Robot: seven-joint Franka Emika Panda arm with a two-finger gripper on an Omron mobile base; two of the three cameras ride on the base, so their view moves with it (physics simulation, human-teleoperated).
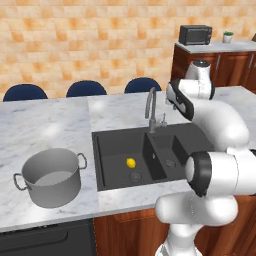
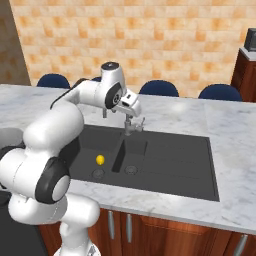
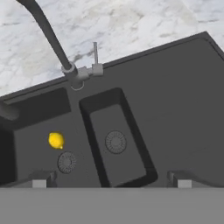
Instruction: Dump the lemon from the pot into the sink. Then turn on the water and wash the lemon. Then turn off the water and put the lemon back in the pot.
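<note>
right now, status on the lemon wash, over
Gripper open, empty, above the sink. Lemon in large basin near drain; pot upright on counter. Faucet not running, lever untouched. Nothing blocking.

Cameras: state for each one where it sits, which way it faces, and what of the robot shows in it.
Left base view: behind the arm's left, facing forward and down at the pot, sink and lemon; arm at lower right.
Right base view: behind its right, same sink and lemon, faucet; arm at lower left.
Hand view: above the sink, looking down; open gripper fingertips at bottom.
All three share the lemon in the large basin.
</note>
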